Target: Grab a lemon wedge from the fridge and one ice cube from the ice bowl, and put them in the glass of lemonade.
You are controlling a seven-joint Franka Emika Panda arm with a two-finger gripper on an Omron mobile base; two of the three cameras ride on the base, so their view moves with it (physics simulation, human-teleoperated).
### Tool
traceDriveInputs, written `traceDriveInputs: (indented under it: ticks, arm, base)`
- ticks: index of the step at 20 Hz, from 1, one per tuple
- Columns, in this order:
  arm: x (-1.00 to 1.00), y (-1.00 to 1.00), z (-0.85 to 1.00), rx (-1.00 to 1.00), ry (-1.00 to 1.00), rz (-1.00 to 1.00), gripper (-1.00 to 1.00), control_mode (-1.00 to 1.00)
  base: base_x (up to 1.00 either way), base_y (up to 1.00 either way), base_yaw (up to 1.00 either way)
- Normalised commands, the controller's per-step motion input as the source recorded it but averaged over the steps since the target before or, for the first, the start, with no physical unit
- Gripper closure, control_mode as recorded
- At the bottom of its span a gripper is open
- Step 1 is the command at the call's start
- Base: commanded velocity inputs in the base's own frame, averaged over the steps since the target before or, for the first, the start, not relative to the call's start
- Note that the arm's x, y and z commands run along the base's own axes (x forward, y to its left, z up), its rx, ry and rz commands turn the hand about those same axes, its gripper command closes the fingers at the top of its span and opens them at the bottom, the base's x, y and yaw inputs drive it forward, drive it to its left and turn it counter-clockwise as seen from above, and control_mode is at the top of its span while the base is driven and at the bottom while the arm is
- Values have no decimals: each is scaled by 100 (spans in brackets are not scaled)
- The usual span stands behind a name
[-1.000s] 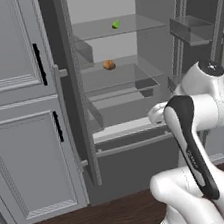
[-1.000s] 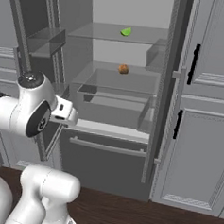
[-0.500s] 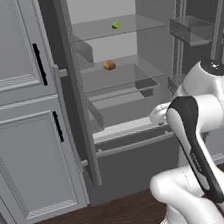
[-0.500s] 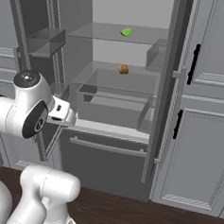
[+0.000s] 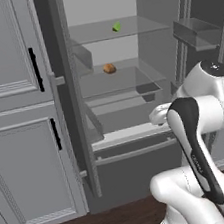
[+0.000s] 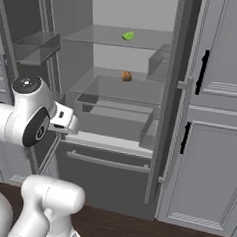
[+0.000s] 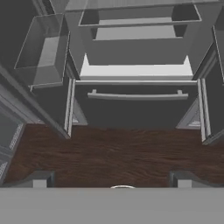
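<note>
Since a second ago the arm has shifted only slightly; the base has begun to move towards the fridge. The fridge (image 5: 132,96) stands open. The end effector (image 7: 111,179) hangs low over the floor, jaws fully spread and empty. Reaching up, it could clip the shelf edge or take the orange-brown lump (image 6: 126,76) instead. The lemon wedge (image 6: 128,36) lies on the top shelf, long axis roughly sideways; its tip direction is unclear.

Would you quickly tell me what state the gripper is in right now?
Gripper: open and empty, pointing down at the floor before the fridge.
</note>
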Motion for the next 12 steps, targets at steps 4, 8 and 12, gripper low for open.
traceDriveInputs:
  ticks: [4,8,12]
  arm:
    - [0,0,0,0,0,0,-100,100]
    - [0,0,0,0,0,0,-100,100]
    - [0,0,0,0,0,0,-100,100]
  base:
    - [75,-51,0]
    - [95,-22,0]
    - [97,0,0]
